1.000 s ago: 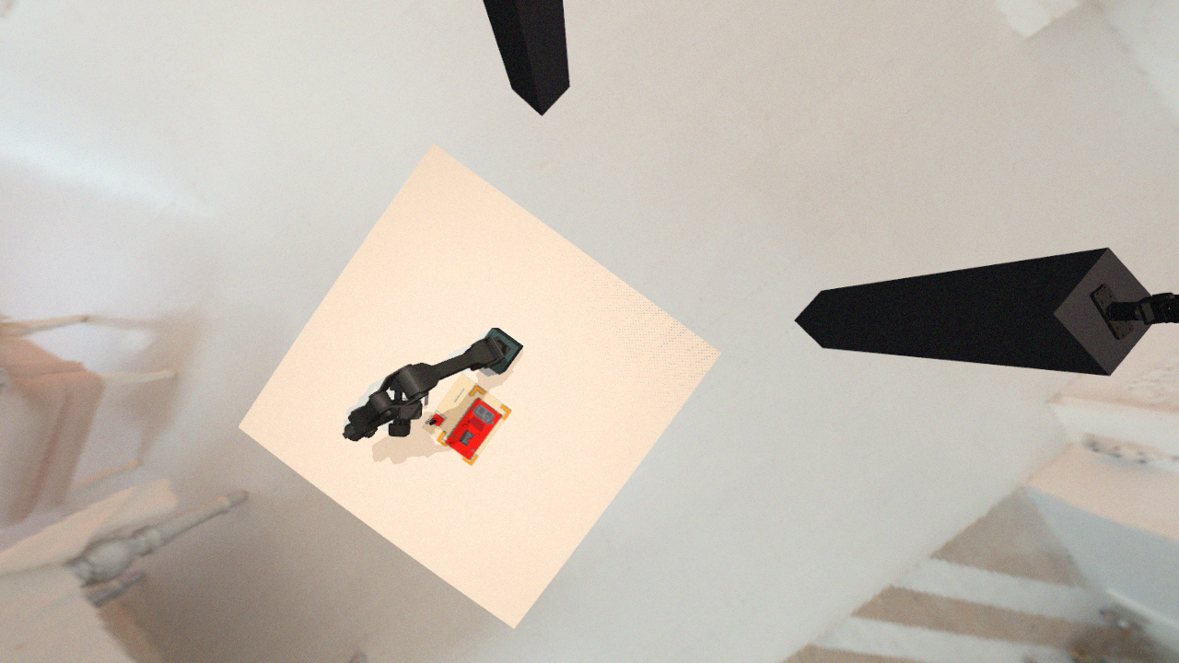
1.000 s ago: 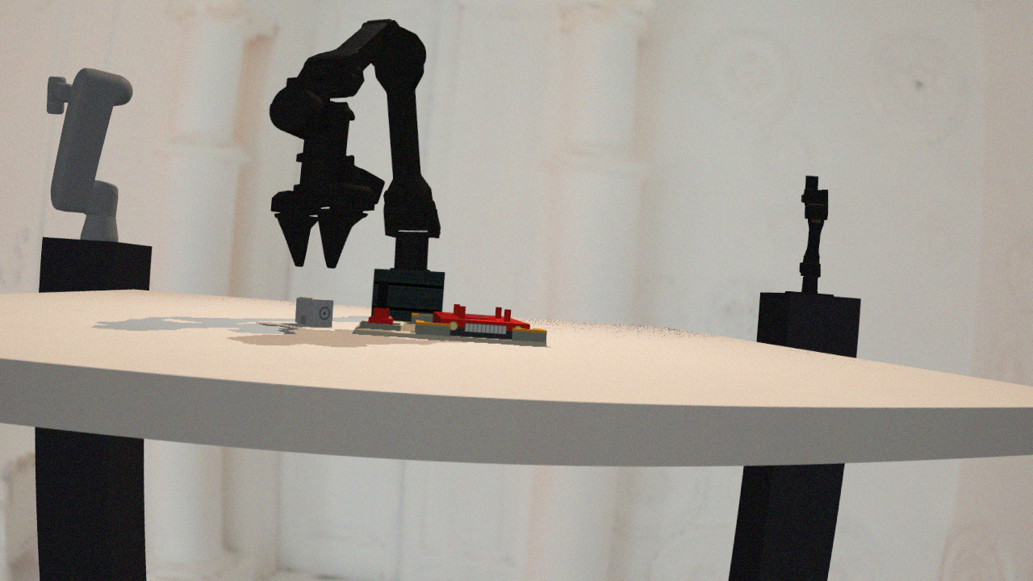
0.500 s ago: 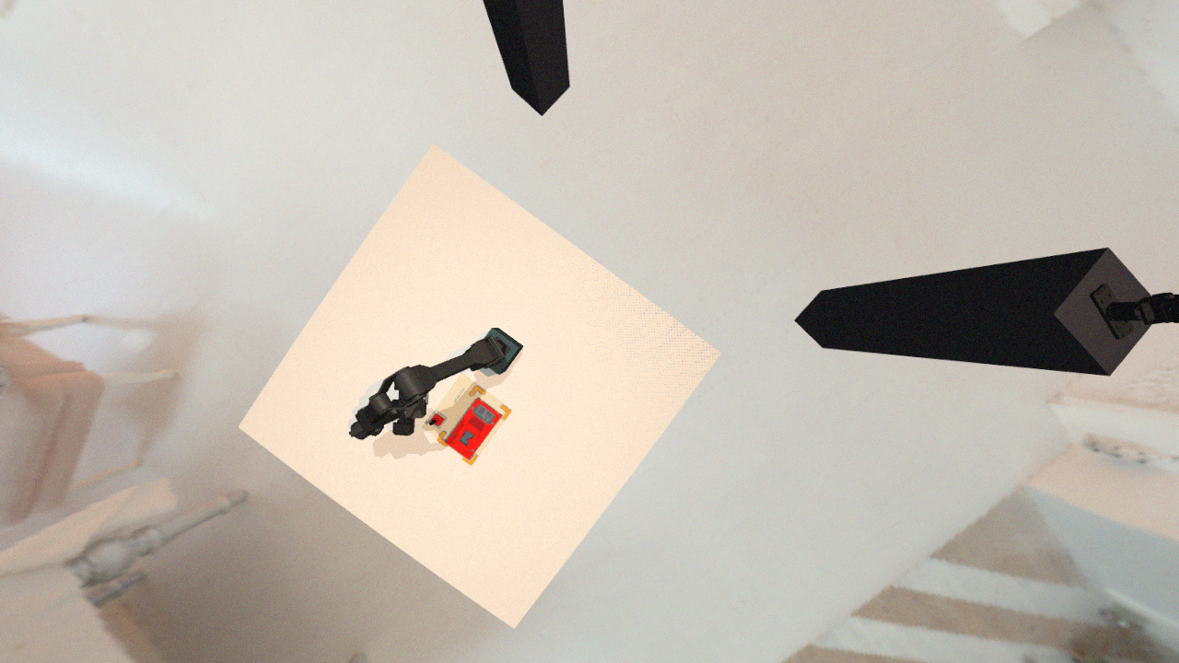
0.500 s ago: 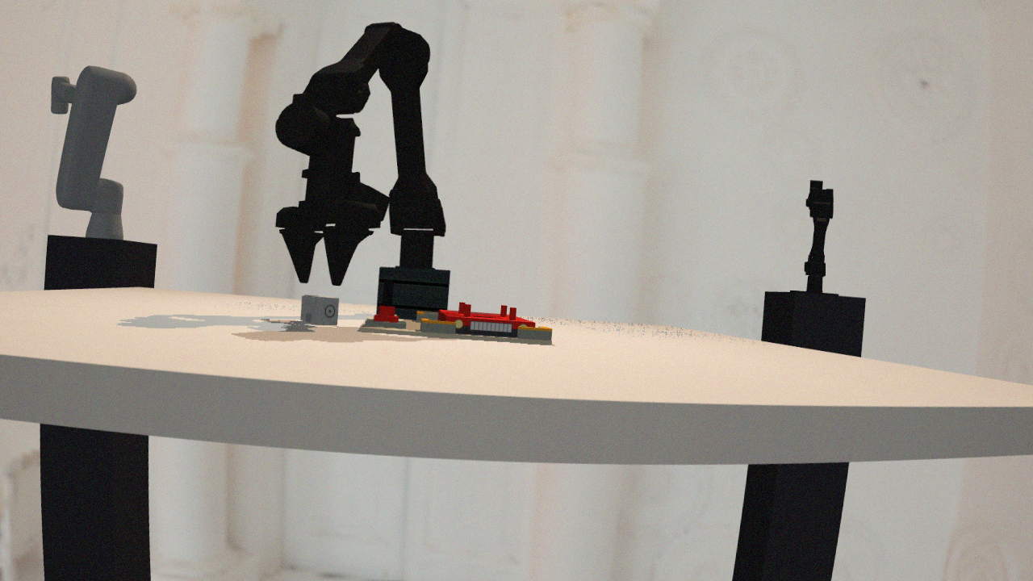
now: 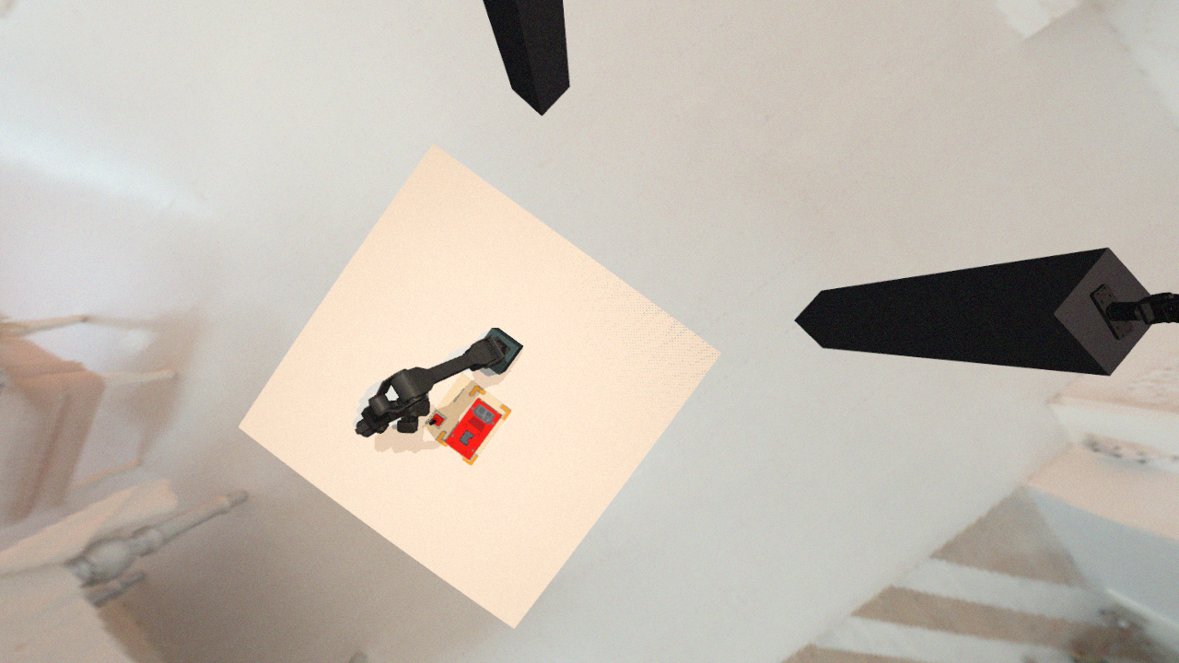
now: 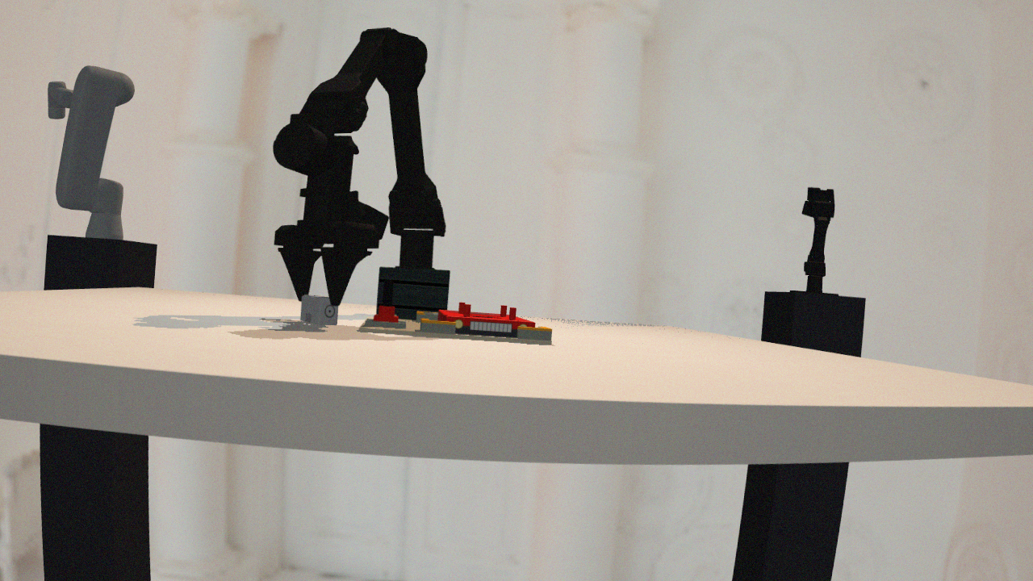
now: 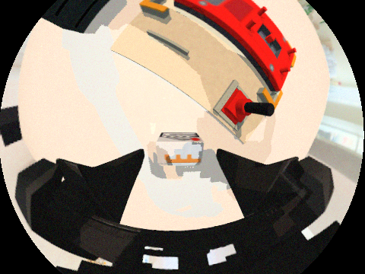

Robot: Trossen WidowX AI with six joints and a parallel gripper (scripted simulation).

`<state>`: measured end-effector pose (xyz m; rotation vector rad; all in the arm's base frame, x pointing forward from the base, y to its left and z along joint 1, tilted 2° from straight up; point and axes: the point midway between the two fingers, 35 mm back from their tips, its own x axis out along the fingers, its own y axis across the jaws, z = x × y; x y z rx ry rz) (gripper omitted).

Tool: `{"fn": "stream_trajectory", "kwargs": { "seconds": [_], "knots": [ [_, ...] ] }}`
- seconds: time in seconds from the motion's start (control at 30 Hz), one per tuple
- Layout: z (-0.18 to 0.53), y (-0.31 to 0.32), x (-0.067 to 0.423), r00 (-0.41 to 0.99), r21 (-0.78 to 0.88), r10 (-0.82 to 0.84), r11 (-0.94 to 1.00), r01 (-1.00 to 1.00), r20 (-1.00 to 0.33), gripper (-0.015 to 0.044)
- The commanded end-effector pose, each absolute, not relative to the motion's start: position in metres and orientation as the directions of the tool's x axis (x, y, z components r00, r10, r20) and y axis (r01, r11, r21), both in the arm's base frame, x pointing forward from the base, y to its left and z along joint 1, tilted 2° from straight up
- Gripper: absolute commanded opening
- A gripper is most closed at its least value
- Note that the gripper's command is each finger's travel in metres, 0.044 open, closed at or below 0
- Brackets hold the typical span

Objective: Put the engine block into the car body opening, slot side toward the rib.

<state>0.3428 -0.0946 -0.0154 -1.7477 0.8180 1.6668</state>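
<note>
Top view: the red car body [image 5: 472,428] lies on the desk [image 5: 527,494], long axis diagonal.

Exterior view: the gripper [image 6: 317,296] points down, fingers [image 6: 298,270] wide and empty, tips flanking the grey engine block [image 6: 318,311].

Wrist view: the block's orange-marked face shows.

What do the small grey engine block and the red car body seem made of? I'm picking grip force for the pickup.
The small grey engine block looks like hard, matte metal or plastic: flat faces, sharp edges, a round mark on one side. The red car body looks like rigid, smooth moulded plastic: uniform colour, crisp studs. Neither can be confirmed. The open gripper stands over the block, holding nothing.
</note>
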Motion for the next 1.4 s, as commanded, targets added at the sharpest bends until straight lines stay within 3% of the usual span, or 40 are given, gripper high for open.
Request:
{"fn": "stream_trajectory", "kwargs": {
  "seconds": [0.0,0.13,0.4,0.63,0.87,1.37],
  "knots": [
    [-0.025,-0.094,0.340,0.017,0.011,-0.037,-0.640,-0.768,-0.999,0.0440],
    [-0.029,-0.094,0.340,0.017,0.011,-0.037,-0.640,-0.768,-0.999,0.0440],
    [-0.029,-0.094,0.340,0.017,0.011,-0.037,-0.640,-0.768,-0.999,0.0230],
    [-0.029,-0.094,0.340,0.017,0.011,-0.037,-0.640,-0.768,-0.999,0.0183],
    [-0.021,-0.095,0.341,0.018,0.008,-0.035,-0.635,-0.773,-0.999,0.0000],
    [0.024,-0.096,0.345,0.018,0.008,-0.035,-0.635,-0.773,-0.999,0.0000]
  ]
}}
